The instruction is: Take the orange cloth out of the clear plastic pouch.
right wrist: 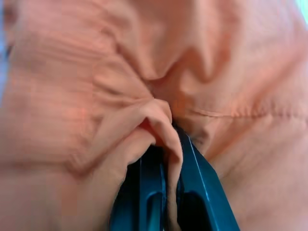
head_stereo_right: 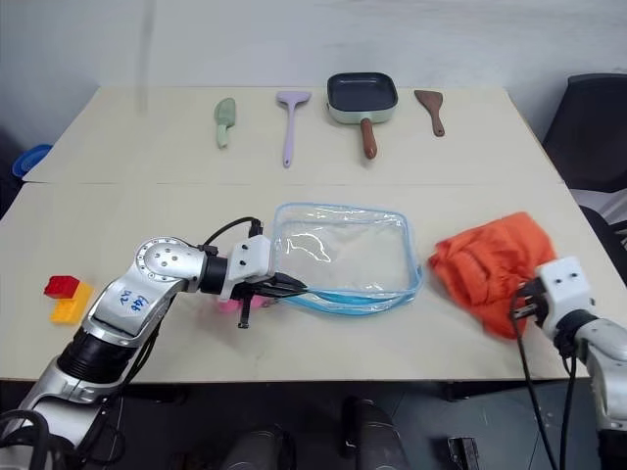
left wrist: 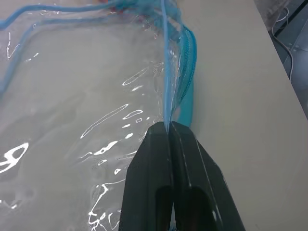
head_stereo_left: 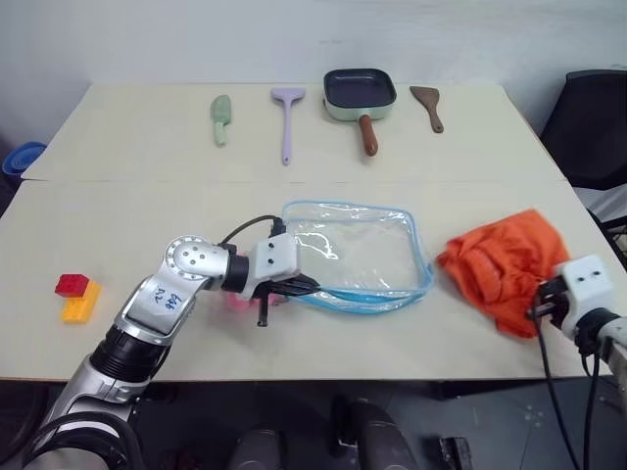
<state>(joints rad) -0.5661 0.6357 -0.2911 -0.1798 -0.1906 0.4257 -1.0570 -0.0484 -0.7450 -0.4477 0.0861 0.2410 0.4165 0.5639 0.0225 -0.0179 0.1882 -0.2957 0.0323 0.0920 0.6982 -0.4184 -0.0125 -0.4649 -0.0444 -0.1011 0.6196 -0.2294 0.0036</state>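
From my station I could barely make out a small pink thing point(head_stereo_left: 238, 302) tucked behind the left gripper point(head_stereo_left: 304, 286), and a blue object point(head_stereo_left: 22, 158) at the far left was cut off by the table's point(head_stereo_left: 147, 215) edge. The clear plastic pouch point(head_stereo_left: 362, 257) lay flat at mid-table, its long axis running left to right, the blue rim pinched between the left gripper's closed fingers point(left wrist: 166, 159) at its near left corner. The orange cloth point(head_stereo_left: 509, 262) sat crumpled outside the pouch, just to its right, with the right gripper point(right wrist: 166, 144) clamped on a fold. Along the far edge I counted three utensils point(head_stereo_left: 287, 122) and one square frying pan point(head_stereo_left: 360, 95); two toy bricks point(head_stereo_left: 76, 294) lay near left.
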